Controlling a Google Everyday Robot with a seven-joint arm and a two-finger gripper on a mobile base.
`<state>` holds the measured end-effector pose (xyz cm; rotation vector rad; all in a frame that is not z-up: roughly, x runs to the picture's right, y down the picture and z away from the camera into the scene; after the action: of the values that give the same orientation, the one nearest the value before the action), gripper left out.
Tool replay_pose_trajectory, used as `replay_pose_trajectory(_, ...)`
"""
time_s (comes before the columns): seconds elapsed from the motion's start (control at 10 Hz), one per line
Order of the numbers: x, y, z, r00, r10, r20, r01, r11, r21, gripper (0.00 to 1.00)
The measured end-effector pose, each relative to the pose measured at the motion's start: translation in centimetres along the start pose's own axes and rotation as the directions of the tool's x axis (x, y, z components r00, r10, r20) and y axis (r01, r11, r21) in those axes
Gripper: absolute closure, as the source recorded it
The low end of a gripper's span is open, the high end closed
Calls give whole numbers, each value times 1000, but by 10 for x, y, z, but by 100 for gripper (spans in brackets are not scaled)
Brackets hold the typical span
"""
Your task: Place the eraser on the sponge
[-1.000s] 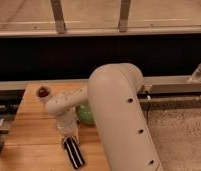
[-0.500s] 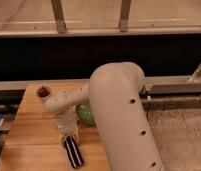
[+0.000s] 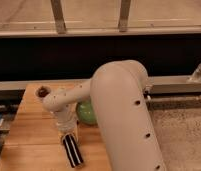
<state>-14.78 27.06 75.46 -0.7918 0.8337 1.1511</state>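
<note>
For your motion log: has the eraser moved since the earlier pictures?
Yes. The eraser has moved up a little near the green bowl, with the gripper at its far end.

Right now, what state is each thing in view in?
hand: low over the table, at the far end of the eraser.
eraser: striped face up, near end free.
green bowl: on the table, partly hidden by the arm.
sponge: not in view.

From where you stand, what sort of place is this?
Probably an indoor lab or office work area: a wooden table beside a speckled floor, with window frames behind. The gripper is over the table, at the eraser.
</note>
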Motion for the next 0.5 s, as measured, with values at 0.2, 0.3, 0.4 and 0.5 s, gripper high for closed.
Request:
replay_pose_trajectory(0.2,-3,2,-17,999,2,41,-3,999,32,100)
replay_pose_trajectory(0.3,-3,5,-36,997,-2,72,-2,999,51,100)
replay_pose_trajectory(0.4,-2,6,-54,995,-3,100,-3,998,63,100)
replay_pose_trajectory(0.5,-2,9,-79,991,-8,137,-3,997,80,100)
